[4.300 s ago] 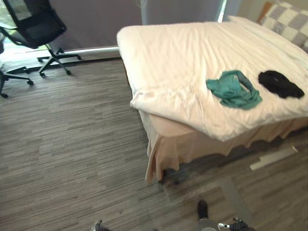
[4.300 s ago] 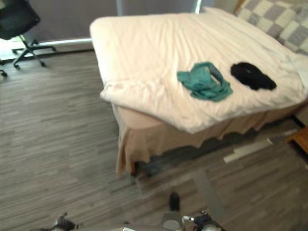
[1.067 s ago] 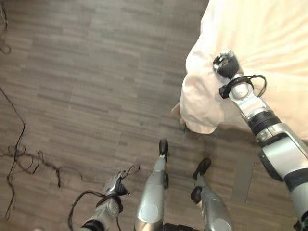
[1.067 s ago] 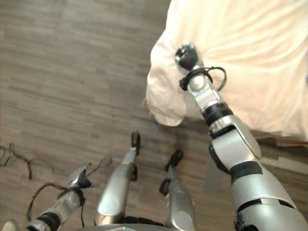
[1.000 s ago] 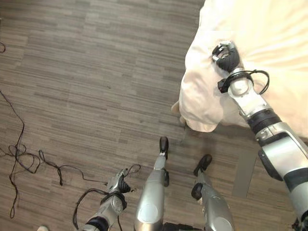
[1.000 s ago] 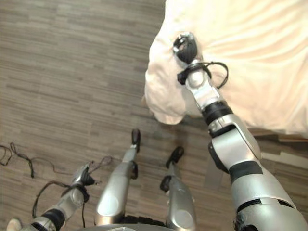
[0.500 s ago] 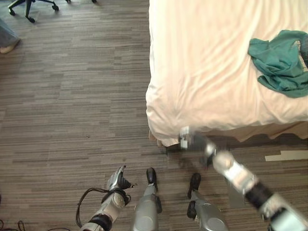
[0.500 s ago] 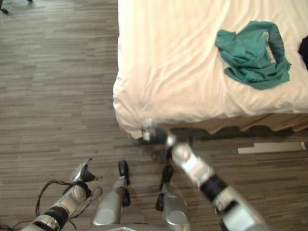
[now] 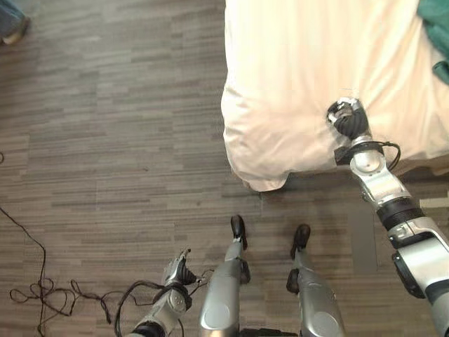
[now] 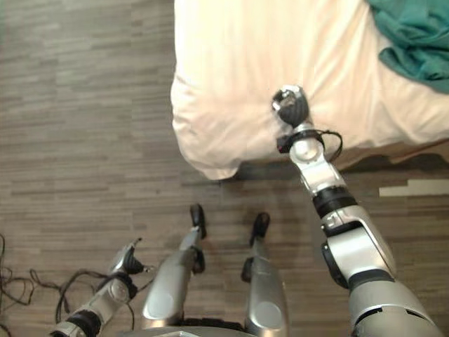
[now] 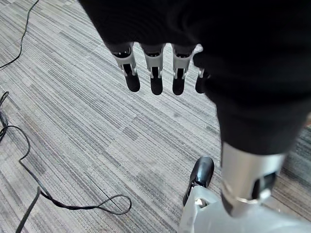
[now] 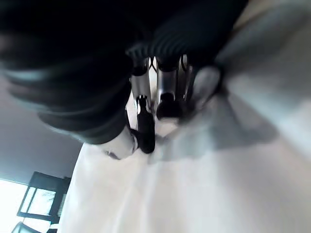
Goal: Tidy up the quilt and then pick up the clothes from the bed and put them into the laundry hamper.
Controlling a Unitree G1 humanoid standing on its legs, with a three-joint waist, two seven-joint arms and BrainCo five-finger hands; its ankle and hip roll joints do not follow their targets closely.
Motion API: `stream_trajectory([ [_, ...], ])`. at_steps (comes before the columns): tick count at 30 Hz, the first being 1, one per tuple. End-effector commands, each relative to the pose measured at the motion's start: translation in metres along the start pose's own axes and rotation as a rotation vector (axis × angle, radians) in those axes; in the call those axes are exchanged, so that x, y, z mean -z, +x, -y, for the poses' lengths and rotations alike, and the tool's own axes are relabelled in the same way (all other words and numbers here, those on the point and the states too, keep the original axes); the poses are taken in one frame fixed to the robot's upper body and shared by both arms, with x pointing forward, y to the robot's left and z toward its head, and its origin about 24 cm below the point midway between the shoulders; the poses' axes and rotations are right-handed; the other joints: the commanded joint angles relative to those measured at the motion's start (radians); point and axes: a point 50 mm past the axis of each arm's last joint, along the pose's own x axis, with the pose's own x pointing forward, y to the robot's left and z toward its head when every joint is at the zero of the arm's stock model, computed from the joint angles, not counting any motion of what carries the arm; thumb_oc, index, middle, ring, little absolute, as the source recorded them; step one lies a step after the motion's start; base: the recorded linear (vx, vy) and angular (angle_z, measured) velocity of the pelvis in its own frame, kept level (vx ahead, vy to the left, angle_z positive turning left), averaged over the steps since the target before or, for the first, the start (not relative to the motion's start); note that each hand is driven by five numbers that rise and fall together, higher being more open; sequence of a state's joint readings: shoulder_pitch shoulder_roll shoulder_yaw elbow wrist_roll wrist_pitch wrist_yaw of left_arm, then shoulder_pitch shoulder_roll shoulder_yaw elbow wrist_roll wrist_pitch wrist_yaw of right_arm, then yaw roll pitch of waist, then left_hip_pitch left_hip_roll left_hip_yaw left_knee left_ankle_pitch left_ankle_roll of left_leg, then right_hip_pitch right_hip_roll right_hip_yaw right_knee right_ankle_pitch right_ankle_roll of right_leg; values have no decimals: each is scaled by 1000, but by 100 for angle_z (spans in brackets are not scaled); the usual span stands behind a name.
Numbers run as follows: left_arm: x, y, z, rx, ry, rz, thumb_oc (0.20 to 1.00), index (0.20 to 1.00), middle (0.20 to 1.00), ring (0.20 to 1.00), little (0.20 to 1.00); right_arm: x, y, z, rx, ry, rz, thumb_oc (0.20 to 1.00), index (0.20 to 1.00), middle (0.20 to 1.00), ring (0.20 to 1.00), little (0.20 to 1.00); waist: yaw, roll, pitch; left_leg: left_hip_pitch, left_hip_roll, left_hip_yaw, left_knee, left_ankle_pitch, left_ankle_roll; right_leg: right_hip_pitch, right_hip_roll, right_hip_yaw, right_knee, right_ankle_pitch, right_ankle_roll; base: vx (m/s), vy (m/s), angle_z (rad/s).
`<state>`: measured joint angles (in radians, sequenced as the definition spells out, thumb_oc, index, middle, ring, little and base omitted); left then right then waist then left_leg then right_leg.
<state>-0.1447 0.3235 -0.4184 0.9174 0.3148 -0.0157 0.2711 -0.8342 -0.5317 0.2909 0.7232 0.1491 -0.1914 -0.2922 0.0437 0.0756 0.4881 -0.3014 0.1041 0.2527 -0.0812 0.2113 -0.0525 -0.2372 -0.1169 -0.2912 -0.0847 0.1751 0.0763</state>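
Observation:
The cream quilt (image 9: 295, 84) covers the bed, its corner drooping toward the floor. My right hand (image 9: 349, 121) moves quickly over the quilt near its front edge, fingers (image 12: 146, 128) curled into a puckered fold of the cloth. A teal-green garment (image 10: 414, 35) lies on the quilt at the far right, an arm's length beyond that hand. My left hand (image 9: 177, 269) hangs low over the wood floor, fingers (image 11: 153, 73) straight and holding nothing.
Grey wood-plank floor (image 9: 105, 140) stretches to the left of the bed. A person's shoe (image 9: 12, 28) shows at the far left corner. A pale strip (image 10: 414, 188) lies on the floor beside the bed's tan base. A black office chair (image 12: 39, 199) stands beyond the bed.
The camera has swung. My right hand, half a second ago below the bed's edge, is now up on the quilt and gripping it. The left hand still hangs at my side.

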Motion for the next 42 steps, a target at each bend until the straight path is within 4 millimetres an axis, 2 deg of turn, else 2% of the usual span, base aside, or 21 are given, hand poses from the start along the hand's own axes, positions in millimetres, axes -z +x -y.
stream_trajectory([
  [1, -18, 8, -18, -60, -22, 61, 1000, 1000, 1000, 1000, 1000, 96, -48, 24, 101, -61, -446, 200, 200, 200, 200, 200, -2, -39, 17, 26, 73, -42, 225, -222, -84, -65, -126, 42, 224, -199, 91, 18, 58, 15],
  [4, -16, 8, -18, -68, -82, 34, 1000, 1000, 1000, 1000, 1000, 164, -132, 35, 197, 16, -744, 200, 200, 200, 200, 200, -29, -57, -7, 74, 68, -44, 224, -255, -71, -22, -133, 39, 231, -209, 98, 138, 81, 16],
  [5, -10, 7, -16, -58, -92, 6, 1000, 1000, 1000, 1000, 1000, 194, -190, 41, 258, 47, -922, 200, 200, 200, 200, 200, -54, -71, -43, 126, 57, -39, 206, -272, -61, 17, -143, 30, 235, -211, 107, 192, 74, 18],
  [6, -10, 7, -15, -57, -90, 5, 1000, 1000, 1000, 1000, 1000, 194, -190, 41, 258, 47, -924, 200, 200, 200, 200, 200, -53, -71, -42, 129, 56, -39, 204, -271, -61, 19, -143, 30, 235, -211, 107, 205, 81, 22],
  [9, 2, 4, -12, -33, -79, -35, 1000, 1000, 1000, 1000, 1000, 220, -279, 38, 311, 78, -1184, 200, 200, 200, 200, 200, -104, -94, -104, 231, 31, -11, 148, -286, -44, 63, -152, 32, 273, -215, 125, 176, 90, 1],
  [10, 7, 2, -10, -25, -79, -51, 1000, 1000, 1000, 1000, 1000, 223, -299, 35, 303, 80, -1243, 1000, 1000, 1000, 1000, 1000, -112, -100, -121, 264, 25, 5, 127, -285, -40, 68, -153, 36, 281, -212, 130, 184, 94, -9],
  [15, 52, -15, 3, 17, -71, -219, 1000, 1000, 1000, 1000, 1000, 225, -368, 6, 110, 22, -1444, 1000, 1000, 1000, 1000, 1000, -136, -97, -197, 456, 51, 187, 42, -311, -51, 79, -204, -234, 408, -195, 145, 211, 22, -118],
  [19, 67, -22, 14, 93, 41, -264, 1000, 1000, 1000, 1000, 1000, 223, -375, -11, 3, -27, -1465, 1000, 1000, 1000, 1000, 1000, -152, -88, -240, 493, 55, 269, 65, -324, -50, 70, -203, -375, 409, -203, 115, 166, -116, -131],
  [21, 63, -21, 21, 135, 85, -241, 1000, 1000, 1000, 1000, 1000, 222, -383, -15, -113, -112, -1477, 1000, 1000, 1000, 1000, 1000, -170, -77, -271, 464, 183, 314, 377, -196, -131, 142, -29, -259, 256, -312, 8, 486, -505, -100],
  [22, 58, -19, 20, 119, 63, -226, 1000, 1000, 1000, 1000, 1000, 222, -379, -19, -151, -131, -1451, 1000, 1000, 1000, 1000, 1000, -152, -86, -260, 418, 241, 255, 548, -93, -169, 179, 33, -204, 206, -332, -31, 356, -421, -190],
  [24, 51, -16, 18, 101, 43, -201, 1000, 1000, 1000, 1000, 1000, 221, -375, -24, -198, -142, -1422, 1000, 1000, 1000, 1000, 1000, -126, -102, -241, 346, 254, 149, 701, -47, -169, 210, 71, -154, 166, -336, -60, 209, -241, -264],
  [25, 40, -13, 17, 72, 11, -166, 1000, 1000, 1000, 1000, 1000, 220, -363, -30, -252, -174, -1380, 1000, 1000, 1000, 1000, 1000, -79, -141, -217, 210, 169, -12, 843, -132, -105, 251, 86, -53, 124, -331, -69, 203, -144, -142],
  [26, 40, -12, 16, 71, 12, -166, 1000, 1000, 1000, 1000, 1000, 220, -363, -30, -252, -174, -1380, 1000, 1000, 1000, 1000, 1000, -80, -138, -218, 203, 173, -15, 853, -139, -104, 248, 89, -54, 124, -332, -69, 143, -6, -138],
  [29, 15, -5, 18, 33, -48, -96, 1000, 1000, 1000, 1000, 1000, 217, -347, -46, -379, -229, -1295, 1000, 1000, 1000, 1000, 1000, -13, -162, -207, 77, 69, -129, 689, -217, -54, 312, 78, 115, 64, -312, -20, 289, 115, -209],
  [30, 15, -5, 18, 33, -48, -96, 1000, 1000, 1000, 1000, 1000, 217, -346, -46, -379, -229, -1294, 1000, 1000, 1000, 1000, 1000, -12, -166, -209, 78, 65, -126, 682, -212, -53, 310, 75, 116, 63, -310, -19, 535, 244, -280],
  [33, -3, -1, 19, 33, -42, -29, 1000, 1000, 1000, 1000, 1000, 214, -338, -54, -419, -236, -1238, 1000, 1000, 1000, 1000, 1000, 8, -142, -232, 98, 23, -175, 177, -143, -66, 378, 85, 202, 28, -334, 19, 548, 255, -104],
  [36, 2, -3, 23, 69, 10, -43, 1000, 1000, 1000, 1000, 1000, 213, -340, -55, -440, -233, -1225, 1000, 1000, 1000, 1000, 1000, -1, -140, -258, 111, 7, -159, 119, -139, -53, 433, 97, 244, 79, -392, 16, 574, 193, -60],
  [38, 13, -5, 25, 87, 37, -90, 1000, 1000, 1000, 1000, 1000, 212, -348, -59, -427, -196, -1256, 1000, 1000, 1000, 1000, 1000, -19, -160, -257, 193, -47, -135, 135, -201, 2, 351, 76, 255, 375, -341, 82, 550, 246, -49],
  [40, 13, -5, 25, 87, 37, -90, 1000, 1000, 1000, 1000, 1000, 212, -348, -58, -427, -196, -1256, 1000, 1000, 1000, 1000, 1000, -17, -158, -260, 189, -44, -134, 134, -199, 2, 346, 79, 257, 375, -338, 81, 263, 136, -31],
  [41, 20, -6, 23, 80, 44, -123, 1000, 1000, 1000, 1000, 1000, 212, -345, -57, -409, -181, -1252, 1000, 1000, 1000, 1000, 1000, -50, -148, -232, 271, -53, -106, 107, -223, 25, 224, 46, 246, 627, -196, 148, 276, 143, -15],
  [42, 20, -6, 23, 80, 44, -123, 1000, 1000, 1000, 1000, 1000, 212, -345, -57, -409, -181, -1252, 1000, 1000, 1000, 1000, 1000, -49, -148, -232, 271, -52, -106, 107, -223, 24, 223, 46, 246, 627, -196, 147, 538, 278, 11],
])
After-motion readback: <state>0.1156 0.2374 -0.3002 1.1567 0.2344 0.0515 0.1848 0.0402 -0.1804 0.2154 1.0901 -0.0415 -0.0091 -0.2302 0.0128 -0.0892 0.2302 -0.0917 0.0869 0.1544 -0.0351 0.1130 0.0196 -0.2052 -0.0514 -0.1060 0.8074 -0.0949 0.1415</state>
